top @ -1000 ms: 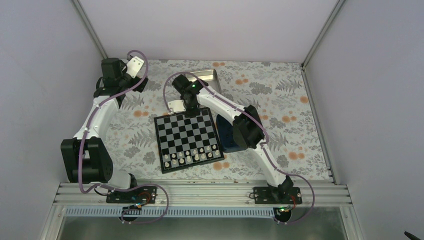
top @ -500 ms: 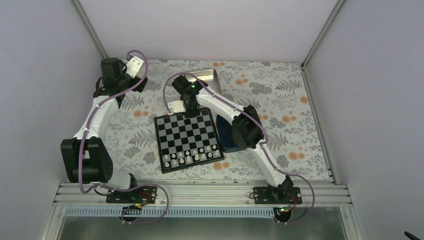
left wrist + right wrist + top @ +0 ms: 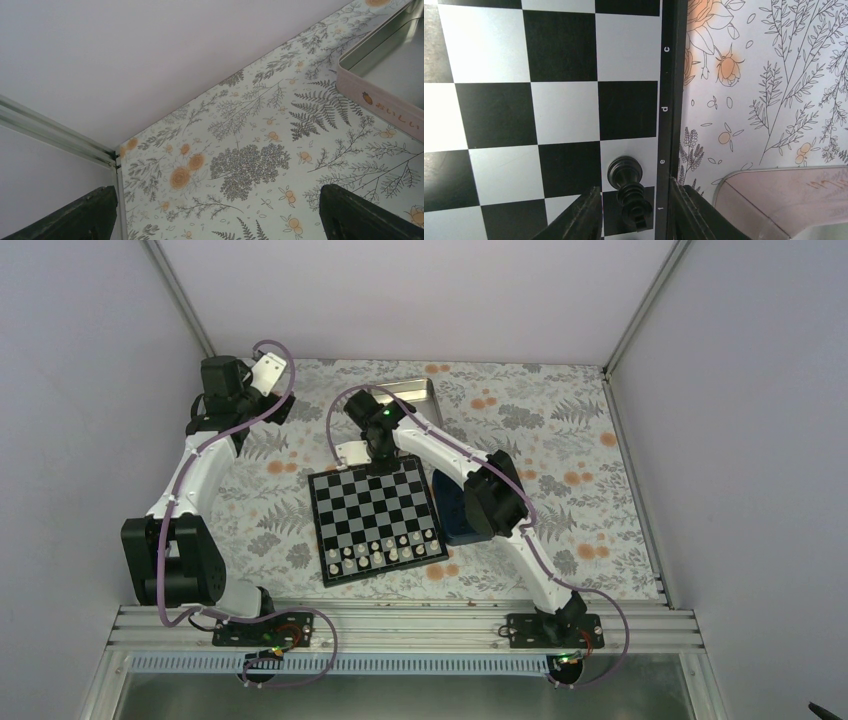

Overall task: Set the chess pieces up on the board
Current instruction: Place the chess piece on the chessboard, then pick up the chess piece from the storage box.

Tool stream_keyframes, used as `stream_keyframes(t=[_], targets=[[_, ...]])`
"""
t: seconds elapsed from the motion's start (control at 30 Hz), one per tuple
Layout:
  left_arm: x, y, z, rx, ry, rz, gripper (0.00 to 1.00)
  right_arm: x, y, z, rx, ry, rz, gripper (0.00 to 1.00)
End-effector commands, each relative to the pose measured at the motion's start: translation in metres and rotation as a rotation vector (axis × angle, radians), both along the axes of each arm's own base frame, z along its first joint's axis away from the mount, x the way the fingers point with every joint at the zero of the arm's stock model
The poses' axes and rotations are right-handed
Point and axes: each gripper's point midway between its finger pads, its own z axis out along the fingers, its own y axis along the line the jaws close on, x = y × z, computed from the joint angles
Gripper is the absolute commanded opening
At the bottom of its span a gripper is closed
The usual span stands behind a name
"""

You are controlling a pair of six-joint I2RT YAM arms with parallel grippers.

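The black chess piece (image 3: 626,186) stands on its base at the edge of the board (image 3: 549,105). Its top points toward the right gripper (image 3: 635,189), whose fingers are parted and not touching it. The left gripper (image 3: 215,200) is parted and empty.

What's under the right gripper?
One small black chessman stands on an edge square of the black-and-silver chessboard, between the open jaws of the right gripper. From above, the arm covers it.
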Motion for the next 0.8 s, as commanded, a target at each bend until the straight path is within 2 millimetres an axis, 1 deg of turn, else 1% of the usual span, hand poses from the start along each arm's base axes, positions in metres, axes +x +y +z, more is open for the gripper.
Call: stream_keyframes(t=[0.0,0.13,0.2,0.27,0.33,0.43,0.53,0.57,0.6,0.67,0.73,0.77], targets=[[0.004,-0.001,0.005,-0.008,-0.018,-0.019,1.0,0.004,-0.002,0.02,0.029,-0.024,-0.008,0.41],[0.004,-0.003,0.007,-0.013,-0.018,-0.024,1.0,0.005,-0.01,0.044,0.05,-0.046,-0.034,0.47],[0.005,-0.003,0.009,-0.016,-0.021,-0.027,1.0,0.009,-0.017,0.062,0.07,-0.062,-0.056,0.48],[0.006,-0.004,0.01,-0.022,-0.019,-0.03,1.0,0.01,-0.029,0.081,0.092,-0.059,-0.079,0.5],[0.006,-0.005,0.012,-0.027,-0.018,-0.035,1.0,0.011,-0.045,0.1,0.113,-0.052,-0.109,0.5],[0.007,-0.007,0.014,-0.036,-0.02,-0.041,1.0,0.014,-0.082,0.121,0.129,-0.044,-0.176,0.5],[0.011,-0.008,0.014,-0.049,-0.015,-0.043,1.0,0.016,-0.133,0.132,0.118,-0.018,-0.279,0.5],[0.013,-0.008,0.013,-0.052,-0.013,-0.042,1.0,0.019,-0.151,0.129,0.107,0.0,-0.319,0.5],[0.015,-0.008,0.012,-0.057,-0.008,-0.039,1.0,0.014,-0.169,0.13,0.094,0.021,-0.352,0.5],[0.018,-0.01,0.012,-0.066,-0.004,-0.044,1.0,0.007,-0.201,0.126,0.07,0.051,-0.417,0.48],[0.021,-0.014,0.011,-0.068,-0.002,-0.052,1.0,-0.006,-0.225,0.115,0.041,0.073,-0.455,0.48],[0.023,-0.017,0.009,-0.066,-0.001,-0.057,1.0,-0.017,-0.237,0.101,0.007,0.089,-0.471,0.47]])
